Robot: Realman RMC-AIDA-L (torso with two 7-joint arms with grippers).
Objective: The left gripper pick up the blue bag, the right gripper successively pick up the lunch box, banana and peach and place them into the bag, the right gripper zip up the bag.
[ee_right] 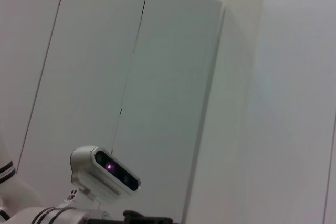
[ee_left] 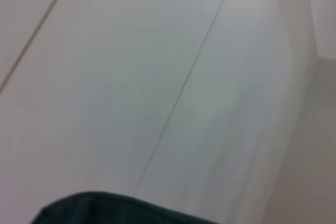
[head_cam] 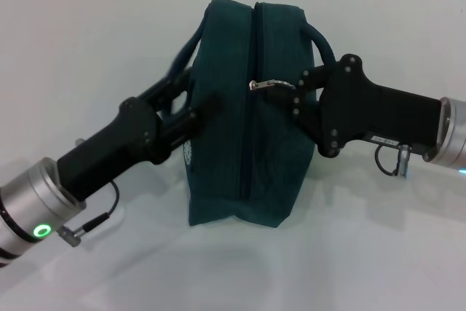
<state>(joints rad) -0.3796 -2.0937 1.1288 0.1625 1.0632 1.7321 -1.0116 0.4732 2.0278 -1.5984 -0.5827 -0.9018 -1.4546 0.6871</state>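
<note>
Head view: a dark teal-blue bag (head_cam: 240,143) stood upright in the middle of a white worktop (head_cam: 109,41), its zipper line running down the centre of the top, twd the near edge. The zipper looked closed along the visible length. 2 rope-like handles arched out, 1 on each side of the bag near its far end.

The left gripper (head_cam: 207,107), black w/ jointed linkages, reached in from the lower left; its silver wrist showed a green light ring (head_cam: 42,231). Its fingers pressed against the bag's left side by the left handle (head_cam: 183,56), closed on the fabric or the handle there; which of the 2 couldn't be told.

The right gripper (head_cam: 291,94), black, w/ a small white label on its body, came in from the right at the bag's upper right side. Its fingertips sat at the metal zipper pull (head_cam: 268,84), apparently pinched together on it.

Left wrist view: mostly pale wall panels, w/ a strip of the teal bag (ee_left: 115,211) at the frame edge.

Right wrist view: white cabinet panels (ee_right: 157,77) and the robot's left wrist camera unit (ee_right: 105,174), white w/ a dark lens bar.
</note>
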